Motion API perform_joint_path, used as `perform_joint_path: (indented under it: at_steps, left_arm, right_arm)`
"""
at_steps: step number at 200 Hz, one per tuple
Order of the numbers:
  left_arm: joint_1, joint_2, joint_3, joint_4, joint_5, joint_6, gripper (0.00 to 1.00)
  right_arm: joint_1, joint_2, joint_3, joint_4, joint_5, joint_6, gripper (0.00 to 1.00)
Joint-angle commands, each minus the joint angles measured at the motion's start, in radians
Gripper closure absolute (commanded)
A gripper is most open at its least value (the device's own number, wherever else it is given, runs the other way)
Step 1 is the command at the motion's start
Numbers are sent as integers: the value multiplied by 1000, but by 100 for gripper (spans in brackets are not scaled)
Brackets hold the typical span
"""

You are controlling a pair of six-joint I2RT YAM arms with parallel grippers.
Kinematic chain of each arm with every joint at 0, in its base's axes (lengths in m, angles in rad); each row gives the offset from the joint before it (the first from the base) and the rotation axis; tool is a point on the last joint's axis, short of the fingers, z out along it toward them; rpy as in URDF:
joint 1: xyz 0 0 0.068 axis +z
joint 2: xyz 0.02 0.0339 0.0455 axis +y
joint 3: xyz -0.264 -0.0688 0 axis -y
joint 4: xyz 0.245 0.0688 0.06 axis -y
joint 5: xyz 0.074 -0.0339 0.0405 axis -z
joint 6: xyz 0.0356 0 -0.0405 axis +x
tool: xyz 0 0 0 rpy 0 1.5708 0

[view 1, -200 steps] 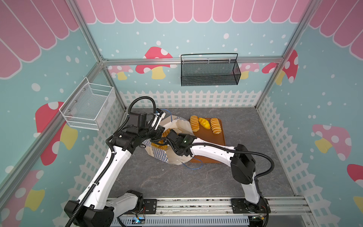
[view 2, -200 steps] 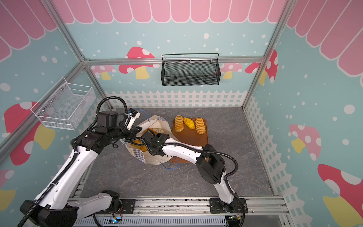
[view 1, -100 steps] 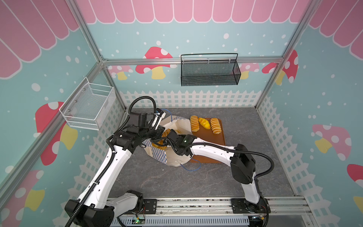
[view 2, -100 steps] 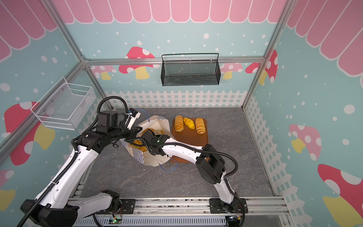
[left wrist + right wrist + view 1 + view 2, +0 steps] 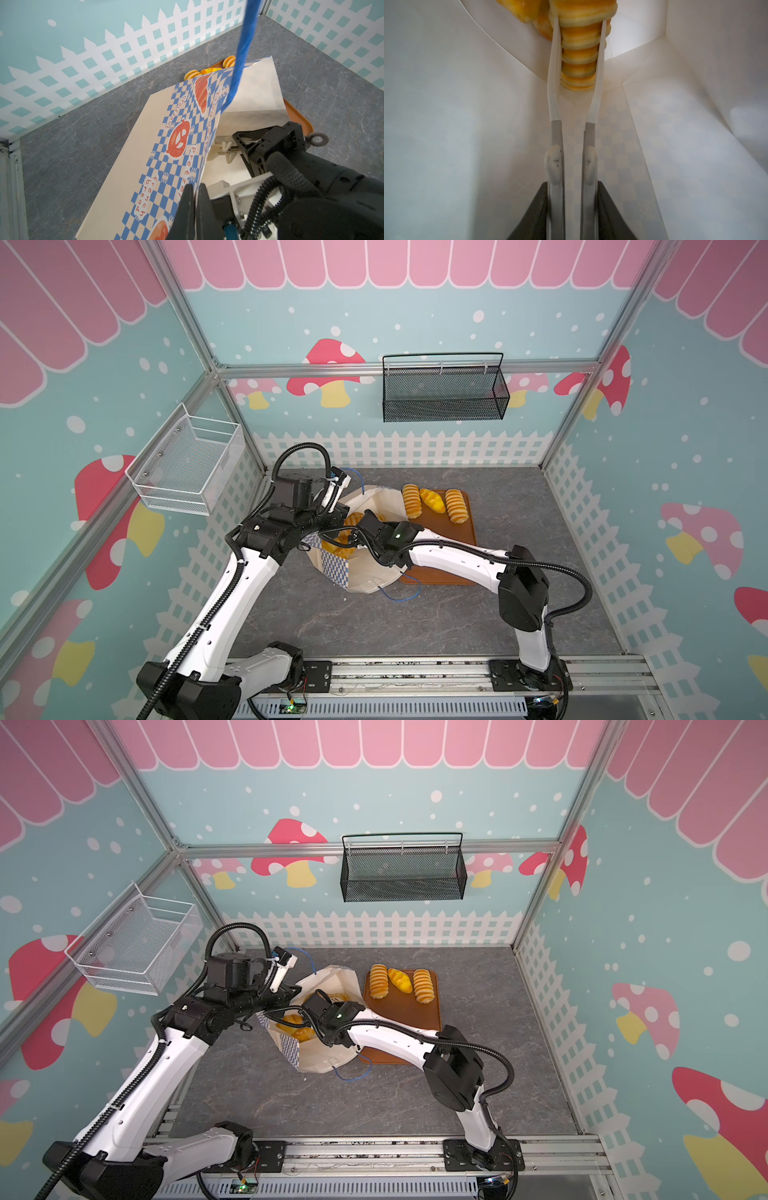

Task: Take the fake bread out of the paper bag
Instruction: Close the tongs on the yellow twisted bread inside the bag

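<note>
1. Bread (image 5: 338, 545) shows yellow in the open mouth of the bag (image 5: 370, 572), which stands upright on the grey floor in both top views. Its right flank is against the tray (image 5: 465, 547).
2. Outside the bag, a row of three (image 5: 432, 500) sits at the tray's far end: two ridged pieces with a smoother one between them.
3. And the right gripper (image 5: 579, 20) is deep inside the bag! Its white fingers (image 5: 554, 72) are drawn in narrow on a ridged loaf (image 5: 579, 52), one touching each flank.
4. Beyond that loaf, more bread bunches up at the bag's closed end.
5. Over to the left gripper (image 5: 195, 187): pinched tight on the bag's rim, with the paper clamped between its black fingers (image 5: 188, 207).
6. Now the writing. On the blue-and-white checkered band, in orange-red letters: "croissant", "Pretzel", "french bread". A pretzel drawing (image 5: 178, 139) and a croissant drawing sit beside the words. A fourth word runs along the fold, too bent to read.
7. A blue cord (image 5: 241, 62) rises from the rim, right past the left wrist camera.
</note>
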Motion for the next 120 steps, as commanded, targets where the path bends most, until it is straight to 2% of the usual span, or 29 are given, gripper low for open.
perform_joint_path:
  at_steps: [1,35,120]
  left_arm:
    - [-5,-3,9,7,-28,-27,100]
    - [-5,-2,0,39,-99,-52,100]
    - [-6,38,58,48,-220,-107,100]
  right_arm:
    - [-9,-66,-3,6,31,9,81]
    - [6,-77,-17,12,55,18,81]
    - [20,-279,-166,130,51,-8,83]
